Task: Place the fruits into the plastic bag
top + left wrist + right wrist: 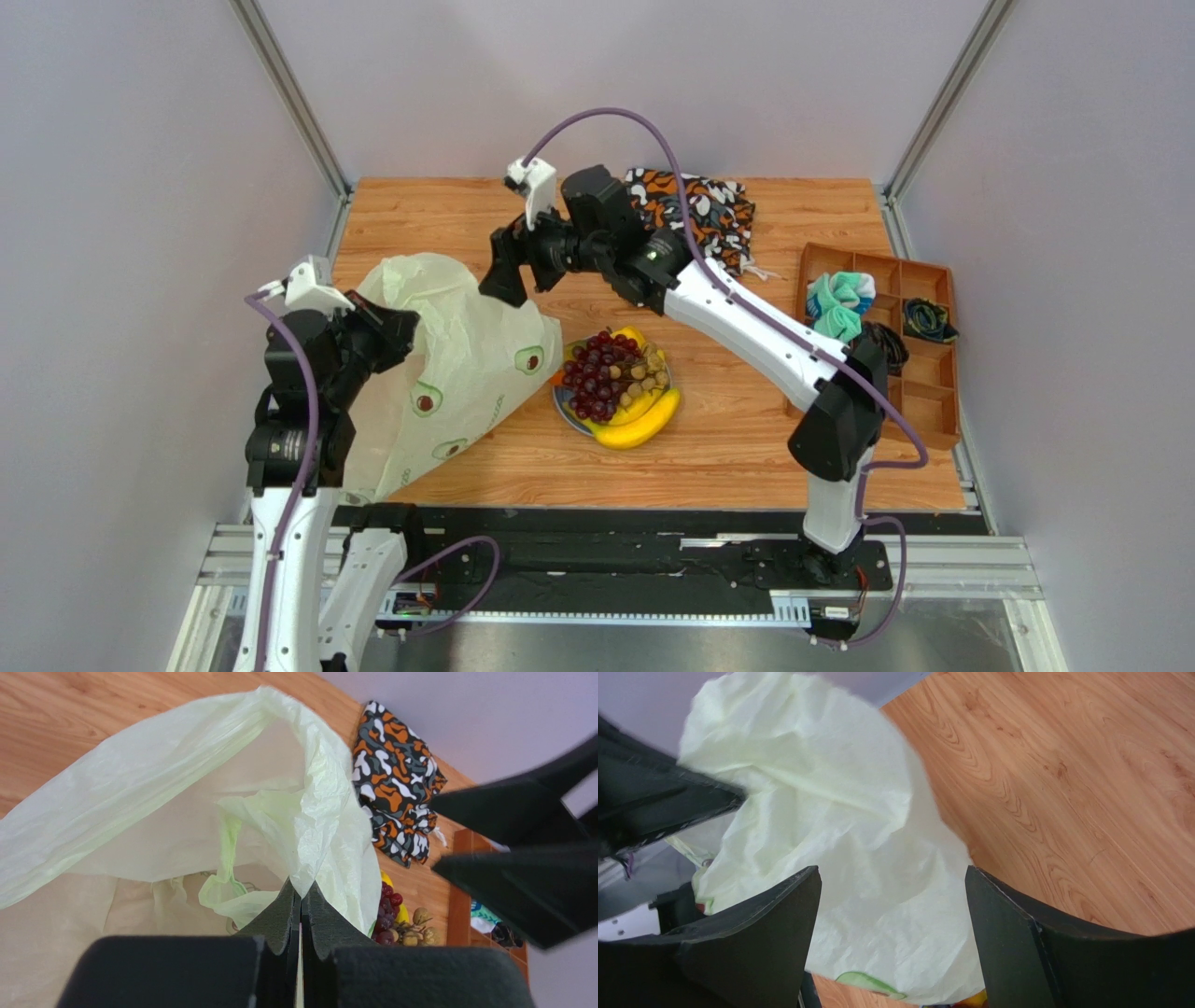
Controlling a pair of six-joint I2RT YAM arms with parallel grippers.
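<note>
The pale yellow-green plastic bag [449,357] lies on the table's left side, its mouth lifted. My left gripper [397,331] is shut on the bag's rim, which shows pinched between the pads in the left wrist view [303,894]; the bag [175,791] billows open beyond. My right gripper [502,280] is open and empty, hovering over the bag's far edge [829,833]. The fruits sit on a blue plate [565,409]: dark purple grapes [601,373], tan-green grapes [650,378] and yellow bananas [641,422]. Grapes also show in the left wrist view [387,913].
An orange-black-white patterned cloth bag [694,207] lies at the back centre. A brown compartment tray [919,343] with cloth items stands at the right. Grey walls enclose the wooden table.
</note>
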